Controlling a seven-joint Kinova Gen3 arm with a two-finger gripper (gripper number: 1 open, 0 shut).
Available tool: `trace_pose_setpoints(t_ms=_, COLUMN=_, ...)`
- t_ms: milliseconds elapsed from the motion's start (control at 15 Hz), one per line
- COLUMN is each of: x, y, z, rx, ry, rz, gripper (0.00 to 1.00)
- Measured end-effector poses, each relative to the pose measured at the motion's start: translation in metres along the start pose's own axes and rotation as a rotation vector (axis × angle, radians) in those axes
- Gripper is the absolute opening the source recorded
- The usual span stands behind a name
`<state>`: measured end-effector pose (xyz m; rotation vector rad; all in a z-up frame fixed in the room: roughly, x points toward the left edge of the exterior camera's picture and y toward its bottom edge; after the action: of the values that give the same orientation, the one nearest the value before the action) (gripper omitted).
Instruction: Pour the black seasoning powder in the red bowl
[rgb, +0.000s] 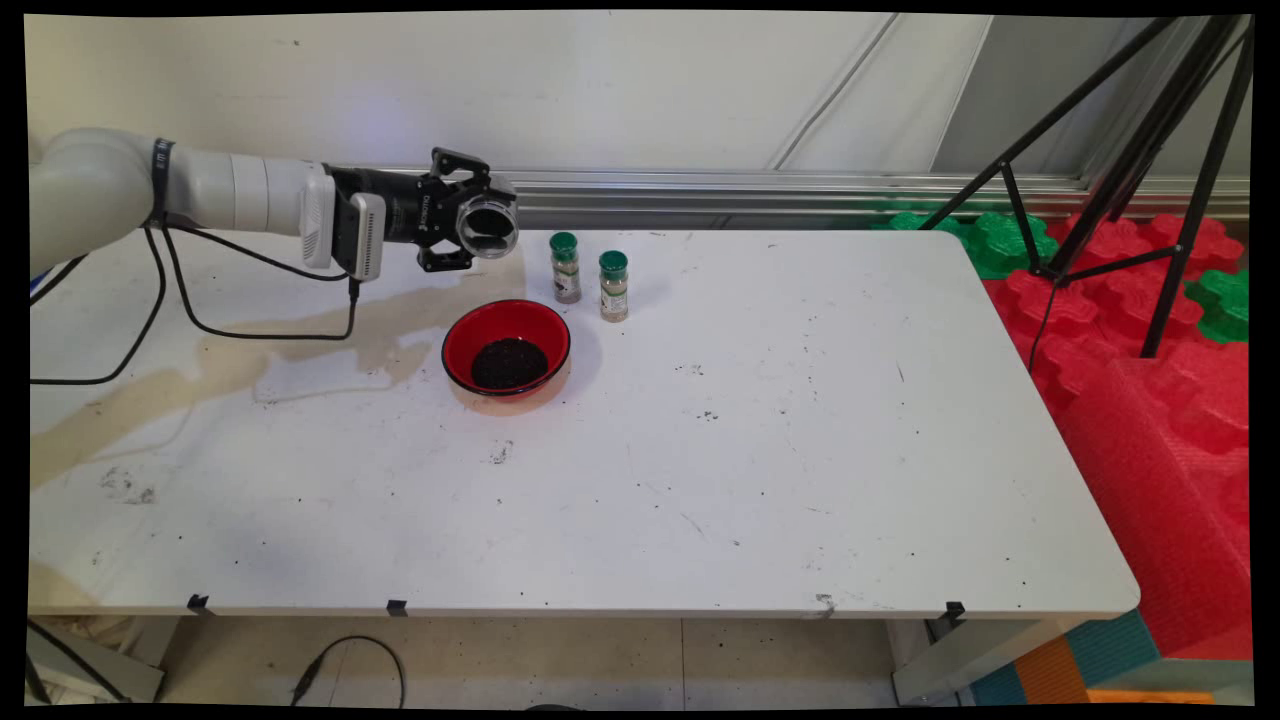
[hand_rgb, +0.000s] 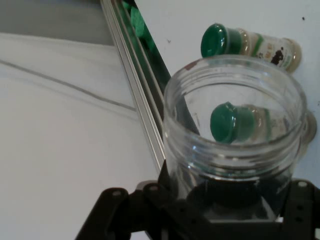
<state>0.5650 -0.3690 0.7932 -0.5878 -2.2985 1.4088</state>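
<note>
Above the far left part of the white worktop (rgb: 760, 450), the black fingers (rgb: 452, 258) are clamped on a clear, lidless plastic jar (rgb: 488, 226), held level with its open mouth facing the front. In the hand view the jar (hand_rgb: 235, 130) looks empty, its threaded rim wide open, and one green-capped bottle shows through its wall.

Just below the jar, a red bowl (rgb: 506, 347) sits on the worktop, holding a dark, grainy heap at its bottom. Just behind the bowl to its right, two small spice bottles with green caps stand upright side by side, the left bottle (rgb: 565, 267) and the right bottle (rgb: 613, 286) near each other without touching; the left one holds grey-brown powder, the right one paler, beige powder.

The worktop's right half and near half lie open, marked only by dark specks and a tan stain at left. A metal rail runs along the far edge, close behind the bottles. Black tripod legs (rgb: 1130, 170) and red and green foam blocks (rgb: 1150, 330) stand beyond the right edge.
</note>
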Motion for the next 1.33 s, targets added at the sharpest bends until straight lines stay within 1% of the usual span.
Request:
trace_pose_setpoints(t_ms=600, x=0.0017, y=0.0003, z=0.0037, rx=0.025, ry=0.006, rz=0.224, gripper=0.00)
trace_pose_setpoints(t_ms=1333, x=0.0026, y=-0.0002, z=0.0032, rx=0.052, ry=0.019, rz=0.421, gripper=0.00)
